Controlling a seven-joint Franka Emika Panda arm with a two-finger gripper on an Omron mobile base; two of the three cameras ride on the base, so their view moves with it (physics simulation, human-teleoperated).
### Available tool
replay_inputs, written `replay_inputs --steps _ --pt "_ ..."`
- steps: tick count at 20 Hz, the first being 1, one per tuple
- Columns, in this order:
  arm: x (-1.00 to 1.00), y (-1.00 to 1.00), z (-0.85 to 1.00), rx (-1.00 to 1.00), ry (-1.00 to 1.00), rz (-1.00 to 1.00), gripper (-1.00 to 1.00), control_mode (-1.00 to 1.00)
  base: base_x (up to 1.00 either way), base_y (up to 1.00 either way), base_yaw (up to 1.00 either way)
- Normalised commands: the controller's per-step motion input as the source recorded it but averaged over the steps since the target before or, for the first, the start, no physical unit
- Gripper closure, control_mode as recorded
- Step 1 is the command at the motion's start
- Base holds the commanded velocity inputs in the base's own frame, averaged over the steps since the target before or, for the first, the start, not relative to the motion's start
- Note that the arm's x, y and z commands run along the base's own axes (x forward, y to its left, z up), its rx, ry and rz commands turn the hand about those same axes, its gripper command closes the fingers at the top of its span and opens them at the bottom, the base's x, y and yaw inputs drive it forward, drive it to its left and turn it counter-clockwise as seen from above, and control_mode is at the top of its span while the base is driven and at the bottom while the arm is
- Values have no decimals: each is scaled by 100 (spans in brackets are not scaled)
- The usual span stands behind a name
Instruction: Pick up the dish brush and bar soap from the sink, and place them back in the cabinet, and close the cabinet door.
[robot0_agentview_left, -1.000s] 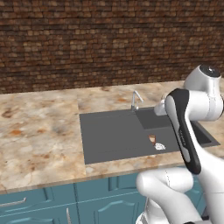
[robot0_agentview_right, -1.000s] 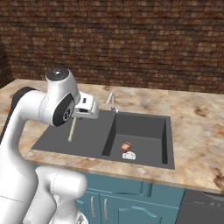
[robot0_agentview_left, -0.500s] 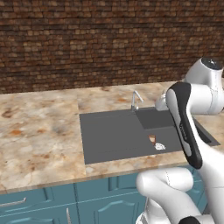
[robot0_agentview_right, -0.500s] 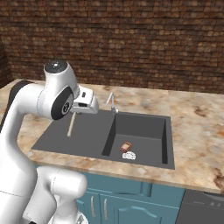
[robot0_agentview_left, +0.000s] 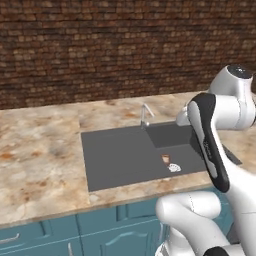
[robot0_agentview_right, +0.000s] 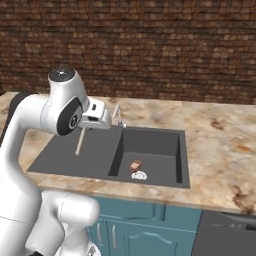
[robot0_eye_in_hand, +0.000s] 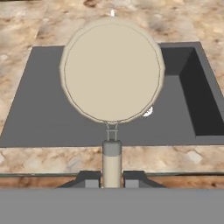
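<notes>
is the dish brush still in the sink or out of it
Out. The gripper is shut on the dish brush handle, holding it in the air above the sink; the bar soap lies in the basin.

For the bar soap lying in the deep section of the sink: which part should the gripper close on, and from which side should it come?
Judging by its pose, come straight down from above: the bar soap lies flat on the floor of the deep basin of the sink, walled on all sides. Close across its short width, since it is an elongated block, turning the fingers to suit its skew. Mind the drain disc close beside it.
</notes>
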Motion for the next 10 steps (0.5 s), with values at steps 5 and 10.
replay_inputs --steps 5,10 --pt "0 0 0 0 0 0 100 100 -26 -68 -35" --pt "0 0 0 0 0 0 100 100 -23 -65 -49"
